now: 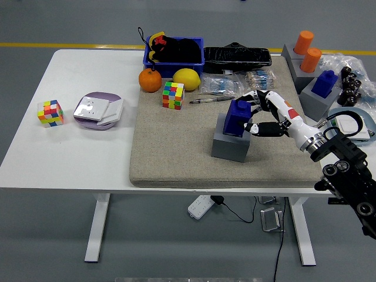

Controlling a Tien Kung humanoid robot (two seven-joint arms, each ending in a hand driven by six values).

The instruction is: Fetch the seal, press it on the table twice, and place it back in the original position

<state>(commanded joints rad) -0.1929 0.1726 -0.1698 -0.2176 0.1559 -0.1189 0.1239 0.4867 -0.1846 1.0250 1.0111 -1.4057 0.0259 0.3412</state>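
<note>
Your right hand [257,114] has its fingers [254,96] closed around the blue seal [238,110], which sits partly down in the grey holder [231,141] near the middle of the beige mat [176,153]; judging by that, you are on the return step, so lower it straight, keep it square to the opening, and loosen the grip only once it bottoms out. Counting outward: one seal in hand and a second blue one [324,83] on a grey block at far right, two orange cylinders [307,50], two colour cubes [173,95], one orange [150,80], one lemon [186,79].
</note>
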